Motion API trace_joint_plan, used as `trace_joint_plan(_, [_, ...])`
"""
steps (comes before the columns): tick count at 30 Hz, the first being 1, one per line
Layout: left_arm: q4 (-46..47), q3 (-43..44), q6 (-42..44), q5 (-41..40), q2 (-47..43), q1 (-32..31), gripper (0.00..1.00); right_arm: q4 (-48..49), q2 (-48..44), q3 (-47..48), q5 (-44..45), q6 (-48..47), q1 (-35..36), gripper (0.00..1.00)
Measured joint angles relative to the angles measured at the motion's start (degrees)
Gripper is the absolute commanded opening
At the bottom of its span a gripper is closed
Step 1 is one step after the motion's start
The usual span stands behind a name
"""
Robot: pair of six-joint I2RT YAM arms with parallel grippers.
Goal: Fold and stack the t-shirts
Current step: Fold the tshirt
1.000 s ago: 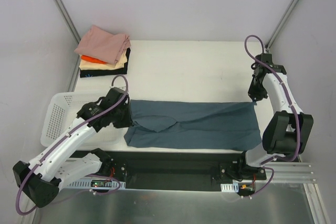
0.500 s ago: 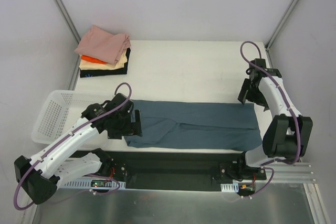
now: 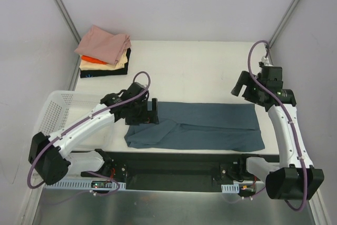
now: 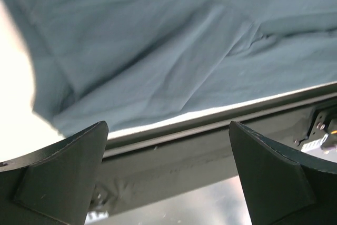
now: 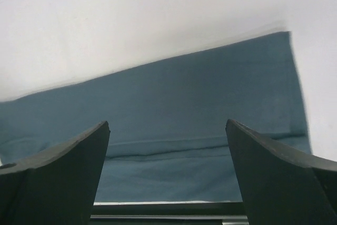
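**Presently: both sets of jaws gaping over the slate-blue tee**

I am holding my left jaws spread wide above the left end of the slate-blue t-shirt, gripping nothing. My right jaws are likewise standing wide and empty, hovering near the shirt's far right corner. The shirt is lying flat as a long band along the near edge of the counter, seemingly doubled lengthwise, with a sleeve flap creasing its left end. The other t-shirts are sitting folded in a pile at the far left corner, well apart, dusty pink on top. A white basket is resting beside the band's left end.

I am judging the cloth to be light, thin and limp. It is offering no stiffness, so any lifted edge will be sagging and dragging the layer beneath. The next fold is probably calling for a pinch through both layers at the two corners of one short end, both carried across together so the band is not skewing. Taking the top layer alone is risking undoing the lengthwise fold.
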Motion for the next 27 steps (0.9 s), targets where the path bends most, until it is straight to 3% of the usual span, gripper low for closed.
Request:
trace_joint_plan(8, [10.1, 1.8, 0.0, 2.4, 15.8, 0.0, 0.99, 9.5, 6.8, -12.5, -14.3, 1.9, 0.0, 0.96])
trace_joint_plan(17, [13.0, 6.7, -0.2, 6.4, 32.9, 3.0, 0.99, 16.0, 24.2, -14.2, -20.5, 4.3, 0.0, 0.96])
trace_joint_plan(22, [12.2, 18.3, 0.4, 11.3, 42.1, 8.5, 0.99, 17.1, 28.8, -13.3, -21.4, 5.3, -0.1, 0.96])
trace_joint_plan(27, [13.2, 39.0, 1.8, 16.3, 56.2, 12.6, 0.99, 18.4, 29.2, -13.1, -21.6, 6.1, -0.1, 0.96])
